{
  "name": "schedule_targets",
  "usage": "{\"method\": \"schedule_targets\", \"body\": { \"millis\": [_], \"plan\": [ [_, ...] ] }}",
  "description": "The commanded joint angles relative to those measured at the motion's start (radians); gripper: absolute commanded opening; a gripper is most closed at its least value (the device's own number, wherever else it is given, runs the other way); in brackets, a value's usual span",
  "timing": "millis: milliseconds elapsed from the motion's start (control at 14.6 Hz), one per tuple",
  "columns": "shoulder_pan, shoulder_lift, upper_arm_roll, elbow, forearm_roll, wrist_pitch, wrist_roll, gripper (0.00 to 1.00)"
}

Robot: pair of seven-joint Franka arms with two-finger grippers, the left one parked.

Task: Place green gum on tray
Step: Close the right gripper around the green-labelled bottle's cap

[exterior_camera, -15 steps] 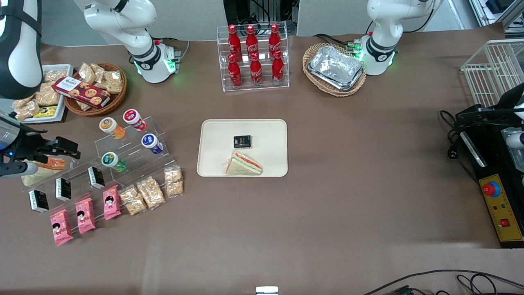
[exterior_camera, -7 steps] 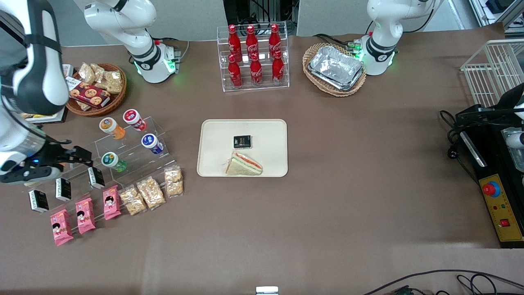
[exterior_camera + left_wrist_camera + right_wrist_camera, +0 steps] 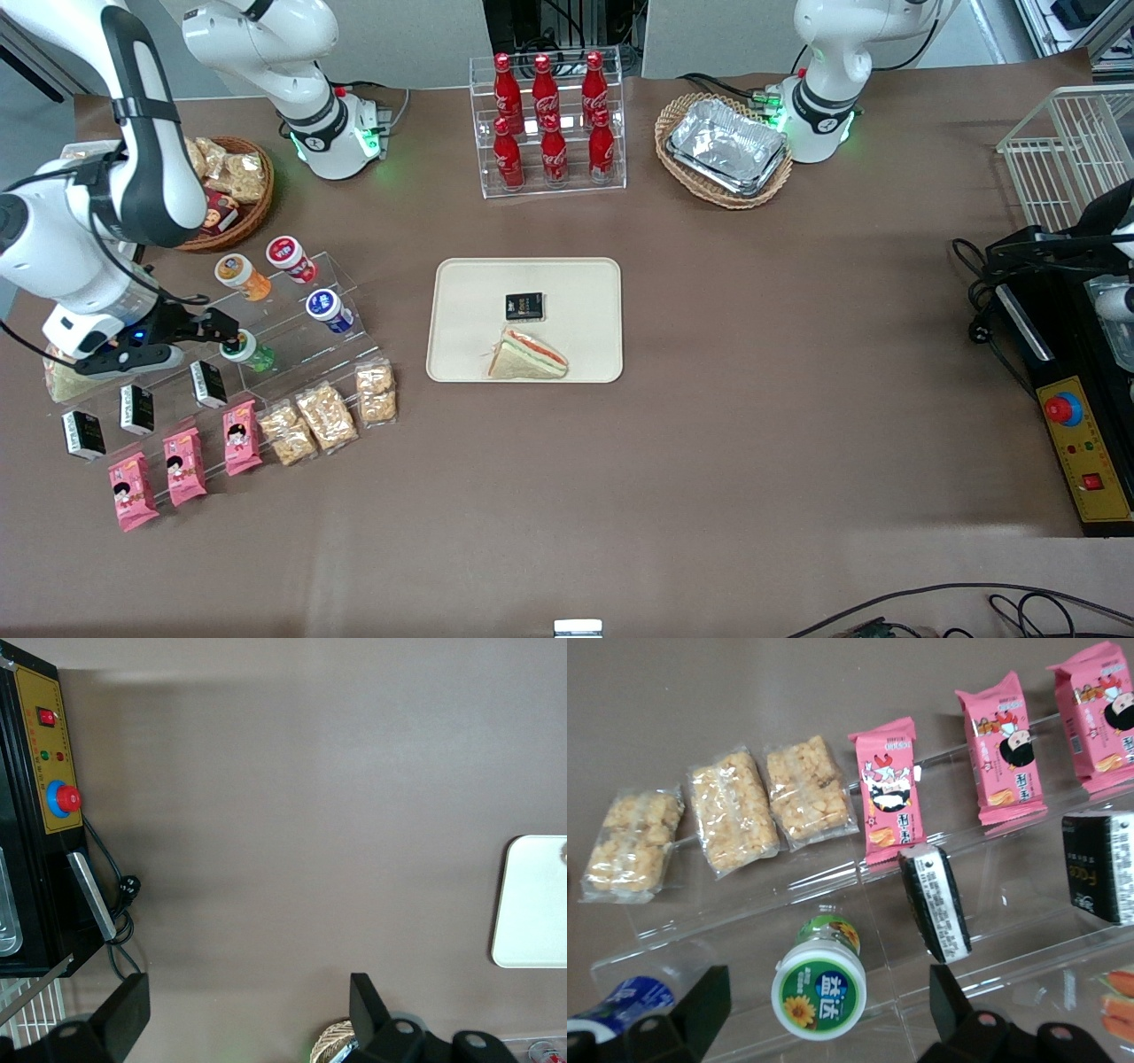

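Hovering over the green gum [image 3: 819,984], your gripper [image 3: 824,1010] had its fingers spread wide, gum between them. The tray [image 3: 469,354] sat well apart.

The pincer [image 3: 232,338] has been brought in from the table's edge. It is now spread open at the green gum [image 3: 248,350].

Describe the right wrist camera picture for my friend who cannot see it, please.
The robot's open hand hovers with the green gum between its two black fingers, not yet touching it; the gum lies on a clear tiered stand. The stand also holds pink snack packs, bagged puffed snacks and black packets.
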Motion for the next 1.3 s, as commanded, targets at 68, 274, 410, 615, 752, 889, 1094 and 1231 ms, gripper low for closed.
{"method": "schedule_targets", "body": {
  "millis": [68, 274, 410, 615, 752, 889, 1094, 1231],
  "plan": [
    [-0.001, -0.032, 0.001, -0.114, -0.015, 0.118, -0.009, 1.00],
    [0.002, -0.031, 0.001, -0.183, -0.015, 0.206, -0.005, 1.00],
    [0.005, -0.029, 0.001, -0.190, -0.015, 0.209, -0.001, 1.00],
    [0.008, -0.014, 0.001, -0.190, -0.015, 0.223, 0.007, 0.94],
    [0.008, -0.008, 0.003, -0.190, -0.015, 0.230, 0.007, 0.70],
    [0.008, -0.005, 0.003, -0.188, -0.015, 0.230, 0.008, 0.46],
    [0.016, 0.000, 0.003, -0.187, -0.013, 0.233, 0.008, 0.17],
    [0.017, -0.001, 0.005, -0.179, -0.013, 0.226, 0.019, 0.17]
  ]
}}
